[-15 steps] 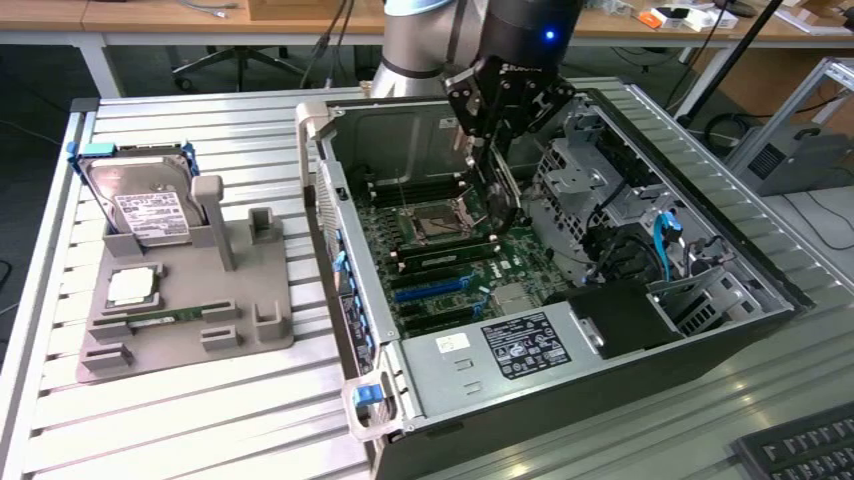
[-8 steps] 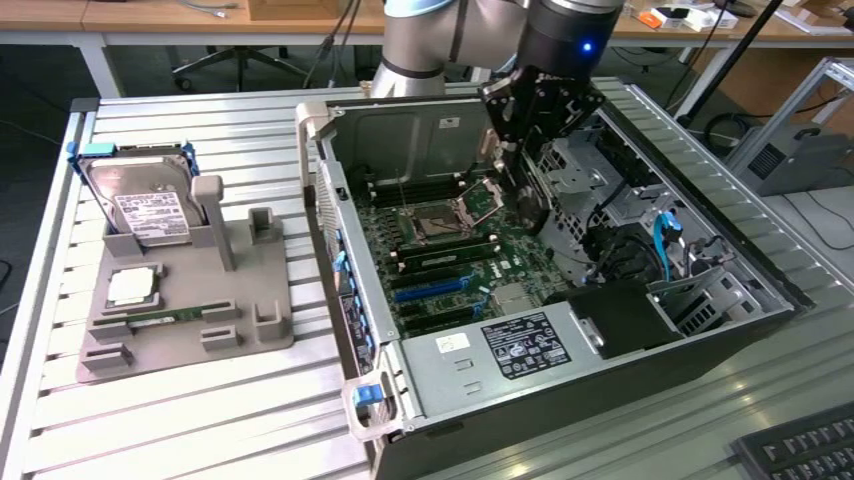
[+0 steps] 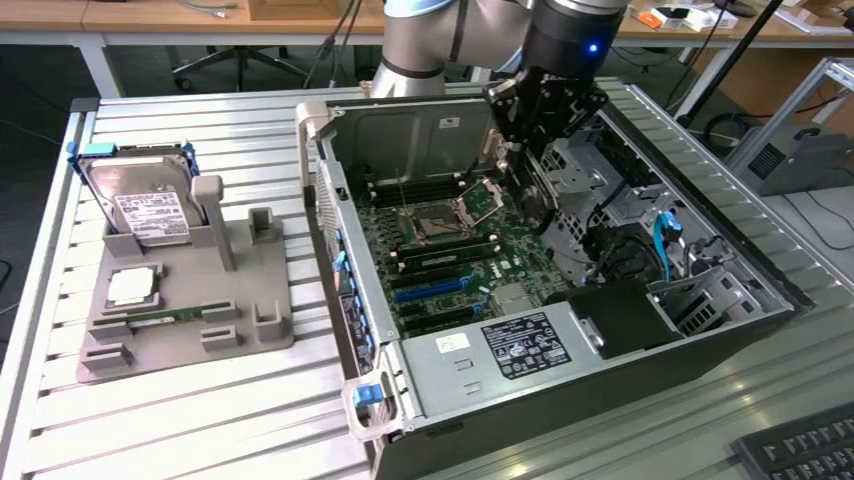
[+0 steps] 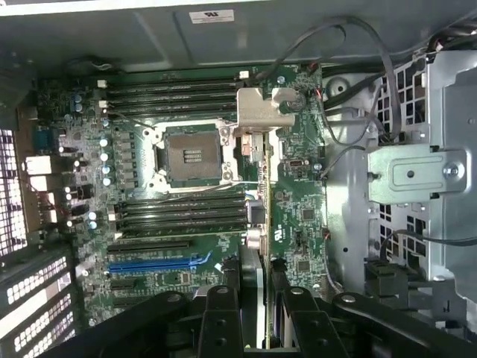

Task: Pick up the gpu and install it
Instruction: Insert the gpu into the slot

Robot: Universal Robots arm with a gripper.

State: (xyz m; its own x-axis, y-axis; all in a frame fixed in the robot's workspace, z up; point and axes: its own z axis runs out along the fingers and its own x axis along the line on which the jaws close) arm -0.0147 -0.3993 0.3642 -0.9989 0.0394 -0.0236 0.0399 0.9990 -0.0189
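The pincer (image 3: 527, 140) is hanging inside the open computer case (image 3: 441, 360), over the half of the case nearer the robot's base, and is clamping the gpu (image 3: 530, 190) between its fingers. The card is hanging edge-on beneath the pincer, above the motherboard (image 3: 441, 250) lying on the case floor, just beside the empty processor socket (image 3: 438, 222).

In the wrist view the pincer (image 4: 256, 272) is squeezing the gpu (image 4: 265, 186) from both flat faces. The card is showing as a thin green strip, and its silver end bracket (image 4: 261, 112) is sitting at the end far from the fingers, next to the socket (image 4: 190, 155). Whether the card is touching the board cannot be told. The blue slot (image 4: 153, 263) is standing empty.

Outside the case, on the exterior view's left, a grey holder (image 3: 254, 290) is resting on the slatted bench (image 3: 200, 420). It is carrying a hard drive (image 3: 147, 215), a processor chip (image 3: 130, 287) and a memory stick (image 3: 167, 318).
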